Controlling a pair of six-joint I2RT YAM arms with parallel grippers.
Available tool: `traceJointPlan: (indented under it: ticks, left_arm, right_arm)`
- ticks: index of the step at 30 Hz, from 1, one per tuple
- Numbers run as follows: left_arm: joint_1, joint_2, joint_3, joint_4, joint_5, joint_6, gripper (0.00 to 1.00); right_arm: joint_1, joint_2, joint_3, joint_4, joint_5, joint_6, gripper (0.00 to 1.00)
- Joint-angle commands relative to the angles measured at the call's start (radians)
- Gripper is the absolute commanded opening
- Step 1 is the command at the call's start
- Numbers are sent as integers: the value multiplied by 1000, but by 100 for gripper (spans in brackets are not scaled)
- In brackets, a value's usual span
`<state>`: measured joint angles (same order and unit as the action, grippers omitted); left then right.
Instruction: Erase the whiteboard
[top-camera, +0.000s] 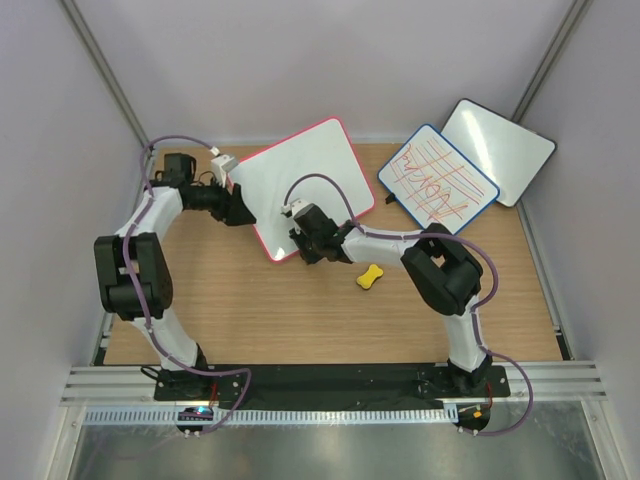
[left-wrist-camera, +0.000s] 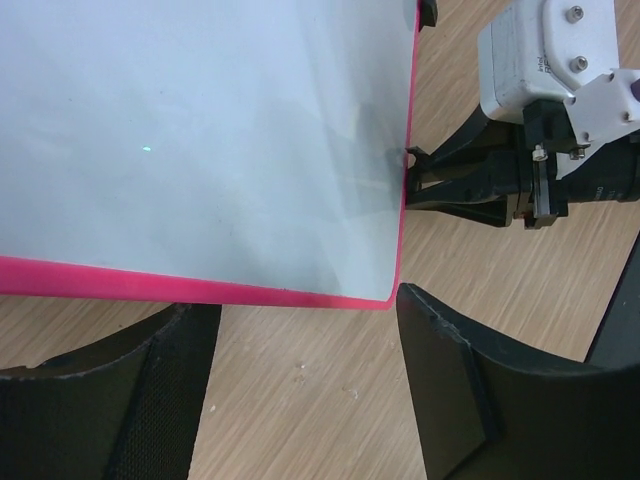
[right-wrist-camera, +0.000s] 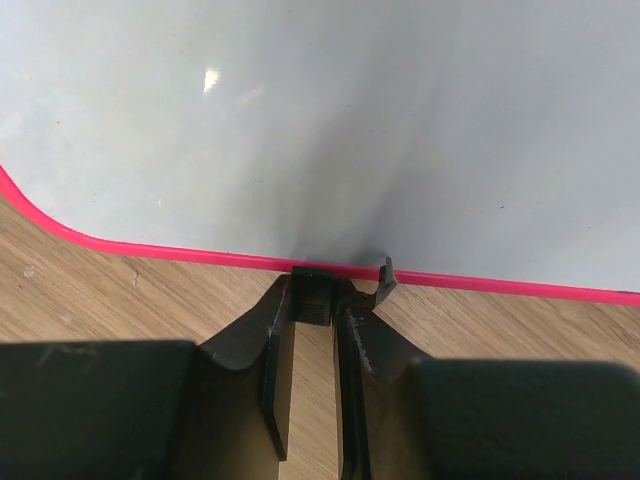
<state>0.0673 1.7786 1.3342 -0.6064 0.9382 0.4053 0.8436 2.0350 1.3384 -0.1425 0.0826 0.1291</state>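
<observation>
Clutter lies nearby: a blue-framed board at 2 o'clock, a blank board beyond it, a yellow piece at the whiteboard's 5 o'clock. I see the whiteboard at the tabletop's 12 o'clock, long axis running 8 to 2 o'clock. My left jaws gape empty at its 9 o'clock edge; right jaws pinch its 6 o'clock edge.

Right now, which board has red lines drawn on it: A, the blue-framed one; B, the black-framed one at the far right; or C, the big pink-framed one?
A: in the top view the blue-framed board is covered in red lines, while the pink-framed whiteboard and the black-framed board both show blank surfaces.
</observation>
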Motion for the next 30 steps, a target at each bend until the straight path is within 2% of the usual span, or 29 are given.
traceJointPlan:
  ticks: [1,5,6,7,11,13,16,21,24,25,28,30]
  left_arm:
    - [-3,-57,-10,11,10,15,72]
    - [-3,-88,-27,17,-19,7,87]
    - [-3,-103,-32,28,-57,4,99]
    - [-3,-116,-41,34,-77,0,100]
    - [-4,-175,-93,62,-196,-26,100]
    - [-3,-200,-105,51,-228,-22,100]
    - [-3,-234,-124,25,-248,-17,100]
    - [-4,-257,-133,-38,-306,-8,100]
    - [-4,-274,-135,-91,-334,-6,100]
    - [-4,-281,-138,-104,-343,-5,100]
    - [-4,-337,-153,-144,-404,-5,100]
    - [-4,-372,-182,-154,-456,-17,100]
  right_arm:
    - [31,44,18,67,-89,33,1]
    - [31,48,18,70,-87,40,1]
    - [29,48,16,70,-87,44,1]
    - [29,47,16,70,-87,46,2]
    - [31,45,16,64,-53,52,32]
    - [31,37,12,66,-50,56,43]
    - [31,16,-2,69,-41,61,54]
    - [31,-35,-39,66,-21,63,67]
    - [31,-85,-61,46,-18,72,89]
    - [29,-105,-68,25,-12,73,100]
    - [31,-205,-96,-58,37,73,100]
    - [17,-295,-119,-115,141,89,100]
